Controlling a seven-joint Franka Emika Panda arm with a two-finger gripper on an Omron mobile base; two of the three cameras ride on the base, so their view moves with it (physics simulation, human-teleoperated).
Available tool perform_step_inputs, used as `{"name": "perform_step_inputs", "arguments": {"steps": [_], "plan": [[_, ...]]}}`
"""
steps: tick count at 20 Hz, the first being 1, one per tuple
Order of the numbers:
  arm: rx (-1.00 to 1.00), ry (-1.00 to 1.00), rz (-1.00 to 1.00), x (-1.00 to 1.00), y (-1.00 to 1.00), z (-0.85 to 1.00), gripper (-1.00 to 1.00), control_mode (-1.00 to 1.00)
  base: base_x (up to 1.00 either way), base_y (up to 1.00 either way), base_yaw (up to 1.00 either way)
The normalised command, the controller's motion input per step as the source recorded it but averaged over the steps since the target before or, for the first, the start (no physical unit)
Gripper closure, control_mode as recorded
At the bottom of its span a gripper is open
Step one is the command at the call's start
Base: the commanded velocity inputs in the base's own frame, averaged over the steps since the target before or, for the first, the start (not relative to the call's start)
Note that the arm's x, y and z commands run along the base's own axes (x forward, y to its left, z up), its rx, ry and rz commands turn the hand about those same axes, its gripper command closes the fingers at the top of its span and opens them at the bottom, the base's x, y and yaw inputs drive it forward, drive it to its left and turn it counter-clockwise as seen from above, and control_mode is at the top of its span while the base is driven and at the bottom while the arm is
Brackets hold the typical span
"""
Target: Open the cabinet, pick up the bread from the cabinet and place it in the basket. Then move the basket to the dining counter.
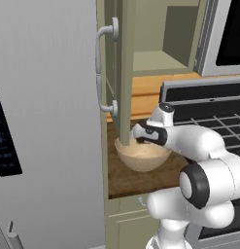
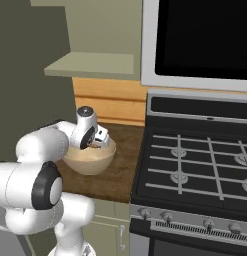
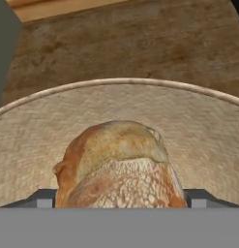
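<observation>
The sage-green cabinet's door stands swung open, edge-on, its silver handle facing left. On the small brown worktop below sits the round tan basket, whose rim arcs across the hand view. A crusty brown bread loaf rests inside the basket. My gripper hangs low over the basket, open, with its fingers wide apart on either side of the loaf. The dining counter is out of view.
A grey fridge fills the left. A black stove with grates stands right of the worktop, with a microwave above it. The cabinet shelf juts out above the basket. The open door hangs close beside the basket's left rim.
</observation>
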Motion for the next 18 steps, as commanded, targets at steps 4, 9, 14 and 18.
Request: {"name": "perform_step_inputs", "arguments": {"steps": [4,9,14,18], "plan": [[0.0,0.1,0.02,0.23,0.04,-0.24,1.0,-1.0,0.0,0.0,0.0],[0.0,0.07,0.02,0.44,0.06,-0.32,1.0,-1.0,0.0,0.0,0.0],[0.0,0.02,0.02,0.19,0.07,-0.45,1.0,-1.0,0.0,0.0,0.0],[0.0,0.0,0.04,-0.05,0.02,-0.26,1.0,-1.0,0.0,0.0,0.0]]}}
